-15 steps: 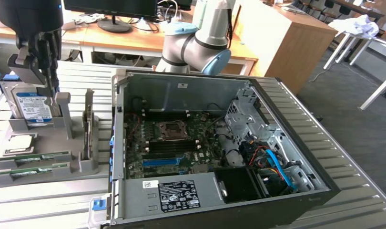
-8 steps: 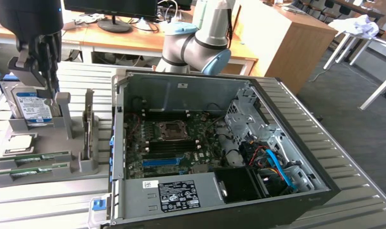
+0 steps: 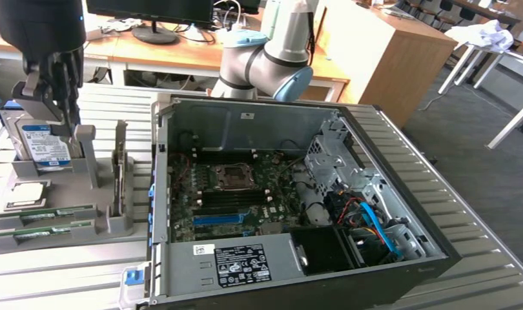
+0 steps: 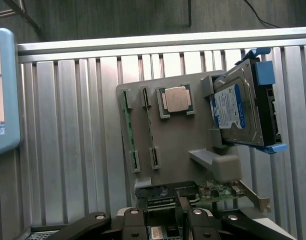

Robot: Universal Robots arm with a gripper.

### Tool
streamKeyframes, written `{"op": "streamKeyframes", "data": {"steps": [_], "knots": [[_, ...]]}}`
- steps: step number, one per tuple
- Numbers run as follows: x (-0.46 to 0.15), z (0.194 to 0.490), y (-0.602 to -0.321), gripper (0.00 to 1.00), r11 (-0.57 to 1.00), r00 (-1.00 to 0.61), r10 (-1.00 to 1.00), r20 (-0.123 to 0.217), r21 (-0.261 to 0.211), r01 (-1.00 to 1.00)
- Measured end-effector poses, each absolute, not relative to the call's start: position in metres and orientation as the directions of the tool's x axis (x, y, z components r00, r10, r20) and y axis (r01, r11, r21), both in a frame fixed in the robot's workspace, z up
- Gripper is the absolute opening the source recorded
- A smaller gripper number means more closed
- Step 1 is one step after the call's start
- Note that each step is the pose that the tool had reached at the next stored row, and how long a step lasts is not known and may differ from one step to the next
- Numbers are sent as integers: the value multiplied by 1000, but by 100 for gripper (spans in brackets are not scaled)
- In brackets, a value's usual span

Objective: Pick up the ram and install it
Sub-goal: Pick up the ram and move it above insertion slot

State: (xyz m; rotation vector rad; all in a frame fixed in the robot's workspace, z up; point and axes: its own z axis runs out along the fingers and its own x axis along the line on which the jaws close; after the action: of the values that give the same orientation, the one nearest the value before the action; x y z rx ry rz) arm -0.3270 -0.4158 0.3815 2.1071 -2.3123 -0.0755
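The ram is a thin green stick standing on edge in a slot of the grey parts holder. In the exterior view the ram lies low in the holder at the view's left. My gripper hangs above the holder's far end, near the hard drive, well clear of the ram. Its fingers stand open with nothing between them. The open computer case lies to the exterior view's right, with the motherboard exposed.
A silver hard drive in a blue bracket leans in the holder, next to a square processor chip. An expansion card stands upright in the holder, at its side nearest the case. The slatted metal table carries everything. The arm's base rises behind the case.
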Motion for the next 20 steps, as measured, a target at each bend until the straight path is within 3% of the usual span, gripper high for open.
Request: {"op": "streamKeyframes", "data": {"steps": [20], "knots": [[-328,371,-416,36,92,-93,-995,-23,44,-995]]}}
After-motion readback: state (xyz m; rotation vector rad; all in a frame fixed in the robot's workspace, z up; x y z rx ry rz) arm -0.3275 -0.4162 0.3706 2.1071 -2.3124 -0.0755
